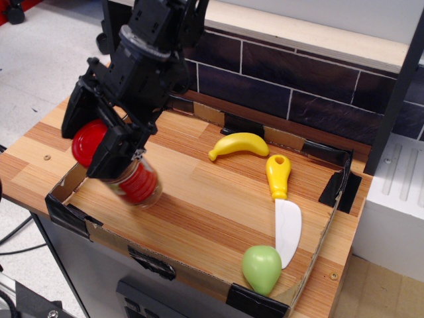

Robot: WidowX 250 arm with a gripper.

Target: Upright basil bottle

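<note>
The basil bottle (pixel 132 184) is a clear jar with a red lid (pixel 88 142) and a red-and-white label. My black gripper (pixel 99 142) is shut on its upper part near the lid. The bottle hangs tilted, lid up and to the left, its base low over the near left corner of the tray (pixel 199 265). I cannot tell whether the base touches the tray floor. The gripper's fingers hide part of the lid and neck.
A yellow toy banana (pixel 238 144) lies at the back middle of the tray. A toy knife (pixel 283 209) with a yellow handle lies on the right. A green pear (pixel 261 267) sits at the near right corner. A dark tiled wall (pixel 298 79) rises behind.
</note>
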